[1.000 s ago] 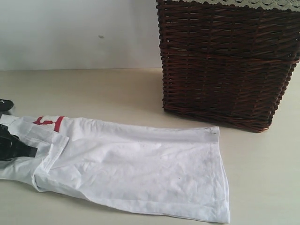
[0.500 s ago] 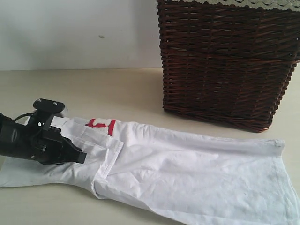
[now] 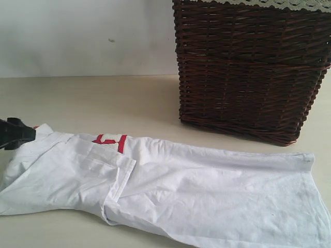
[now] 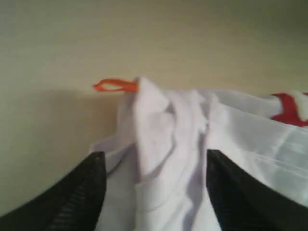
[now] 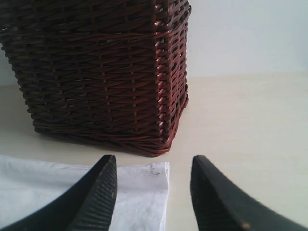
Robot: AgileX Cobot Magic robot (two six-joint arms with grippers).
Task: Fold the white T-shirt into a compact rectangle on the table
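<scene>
Pale table (image 3: 129, 98) bears the dark wicker basket (image 3: 248, 67) at its far side and, nearer, the half-folded white T-shirt (image 3: 207, 191); left gripper (image 4: 155, 155) and right gripper (image 5: 154, 161), jaws apart at its ends, could pinch only one layer and drag the fold open.

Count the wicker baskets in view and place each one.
1. The dark wicker basket stands on the table at the exterior view's upper right, behind the white T-shirt, not touching it. Others could sit out of frame.

Wicker basket (image 3: 251, 67) blocks far right of worktop (image 3: 103, 98). Bare strip free left of basket, between wall (image 3: 77, 36) and white T-shirt (image 3: 207, 191).
</scene>
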